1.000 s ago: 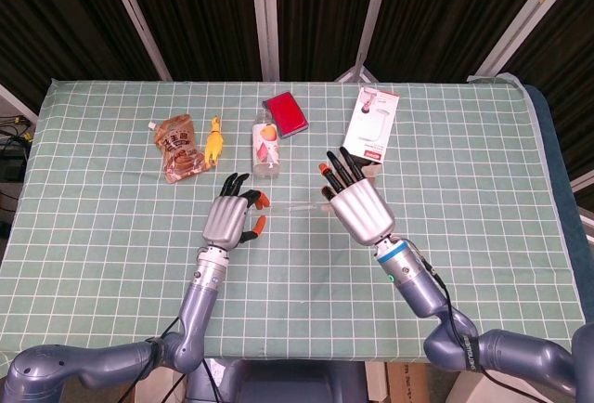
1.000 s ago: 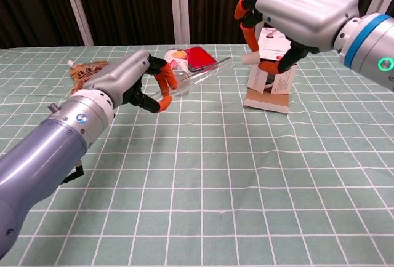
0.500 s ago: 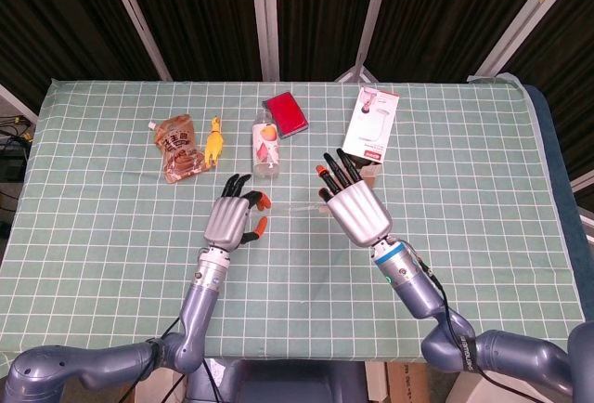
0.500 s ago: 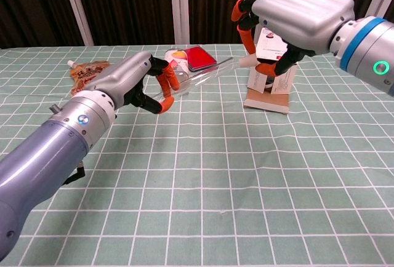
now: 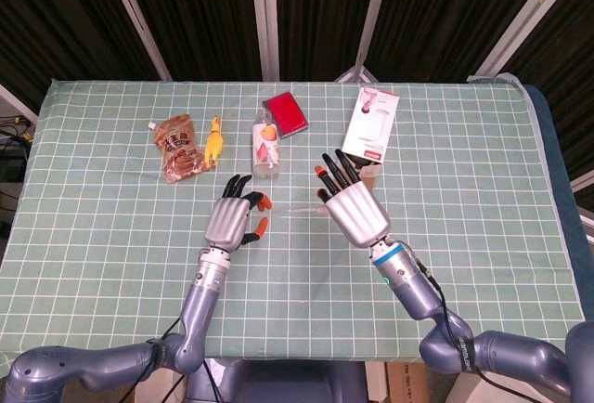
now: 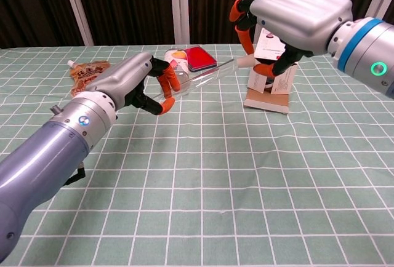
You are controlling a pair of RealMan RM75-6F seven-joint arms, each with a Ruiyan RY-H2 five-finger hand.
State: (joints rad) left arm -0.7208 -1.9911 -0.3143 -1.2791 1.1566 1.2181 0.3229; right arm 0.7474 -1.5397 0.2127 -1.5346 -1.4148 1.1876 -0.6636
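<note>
Here the left hand's curled fingers grip a clear tube, and the right hand's a pale stopper at its end.

— What's on the green checked cloth?

— Five things, all in the far half. At about ten o'clock from the middle lies a brown pouch, its spout pointing to the far left. Just at its three o'clock side is a yellow toy chicken, lying lengthwise, close beside the pouch.

— And further right?

— Near twelve o'clock a clear bottle with an orange-and-white label lies on its side. At the bottle's one o'clock there's a flat red case, just beside it. A white box with a red stripe is at about two o'clock, well apart from the case.

— Behind the table?

— Dark slatted panels between pale posts.
</note>
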